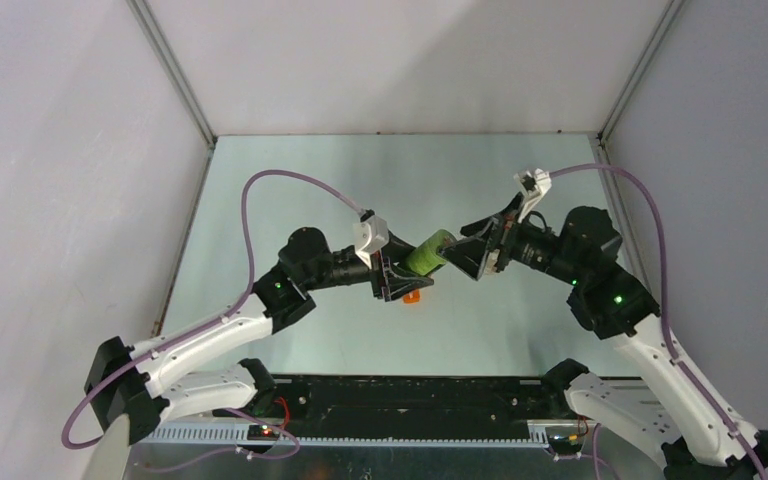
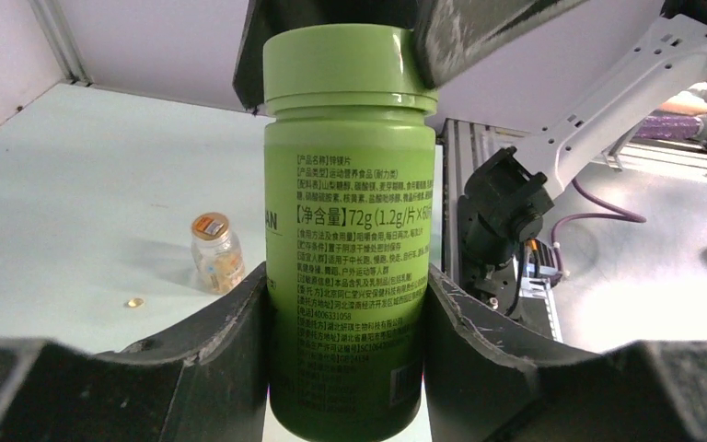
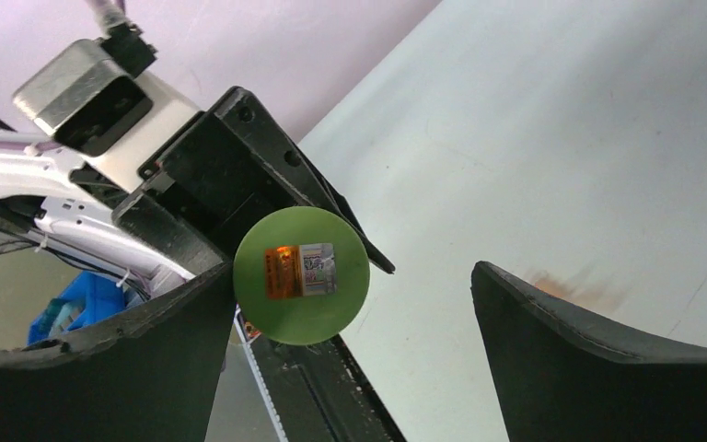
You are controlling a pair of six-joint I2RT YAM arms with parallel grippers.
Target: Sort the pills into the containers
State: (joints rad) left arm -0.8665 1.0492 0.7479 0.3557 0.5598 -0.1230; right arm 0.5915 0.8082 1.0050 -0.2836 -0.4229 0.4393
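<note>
A green bottle (image 2: 350,230) with a dark printed label and its lid on is held above the table by my left gripper (image 2: 345,276), which is shut on the bottle's lower body. In the top view the bottle (image 1: 425,253) tilts toward my right gripper (image 1: 468,256). The right gripper (image 3: 352,272) is open around the round green lid (image 3: 301,274). The lid lies beside its left finger (image 3: 184,331), with a wide gap to the other finger. A clear vial (image 2: 216,253) with an orange top stands on the table. A small yellow pill (image 2: 134,302) lies near it.
A small orange item (image 1: 412,297) shows on the table under the left gripper (image 1: 400,275). Grey walls close in the table (image 1: 360,180) on three sides. A black rail (image 1: 410,395) runs along the near edge between the arm bases. A faint orange stain (image 3: 575,285) marks the tabletop.
</note>
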